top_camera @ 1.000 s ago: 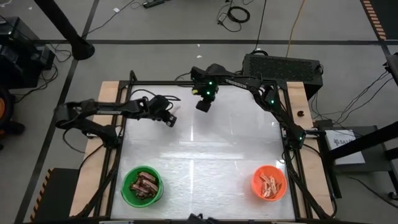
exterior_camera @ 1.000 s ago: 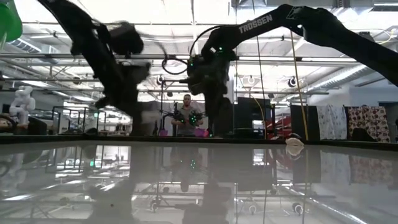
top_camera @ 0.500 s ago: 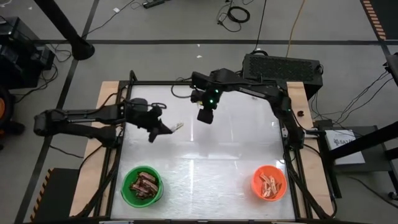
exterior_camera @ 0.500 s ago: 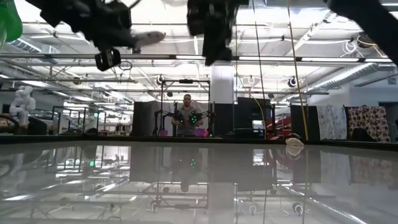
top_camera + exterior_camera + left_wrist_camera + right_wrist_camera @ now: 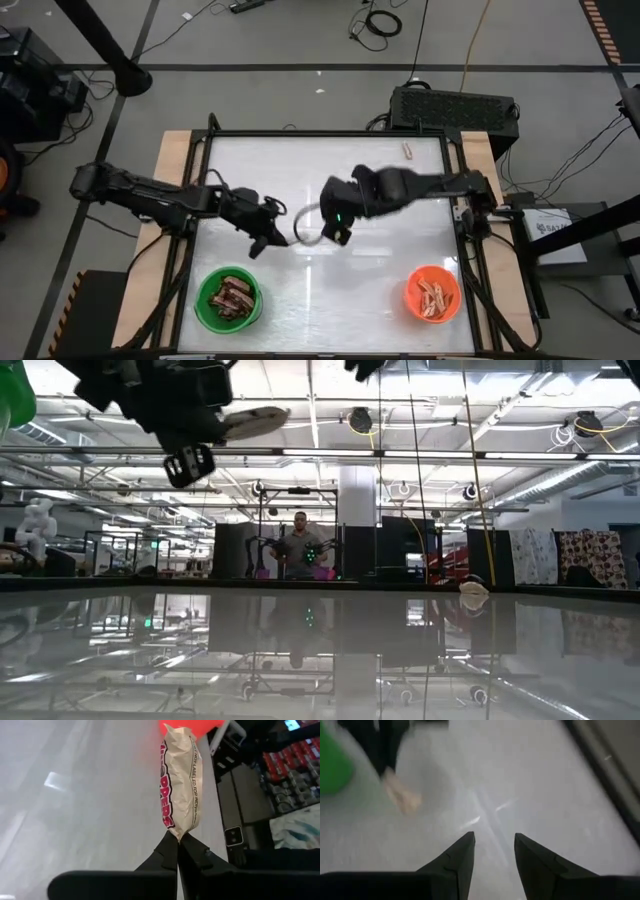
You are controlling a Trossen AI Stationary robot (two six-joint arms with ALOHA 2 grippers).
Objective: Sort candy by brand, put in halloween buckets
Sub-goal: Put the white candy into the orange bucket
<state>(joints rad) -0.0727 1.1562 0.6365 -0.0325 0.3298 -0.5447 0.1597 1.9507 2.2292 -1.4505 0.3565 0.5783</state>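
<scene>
I have the left gripper (image 5: 178,839) clamped on one end of a tan candy (image 5: 180,785), carried clear above the worktop (image 5: 380,290) mid-table, its long axis running straight out from the jaws toward the orange bucket (image 5: 432,294). My right gripper (image 5: 493,845) hovers nearby, jaws apart, empty.

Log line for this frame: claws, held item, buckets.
left claw: shut on cream candy bar, mid-table | right claw: open, empty, mid-table | green bucket: brown candy | orange bucket: cream candy
</scene>
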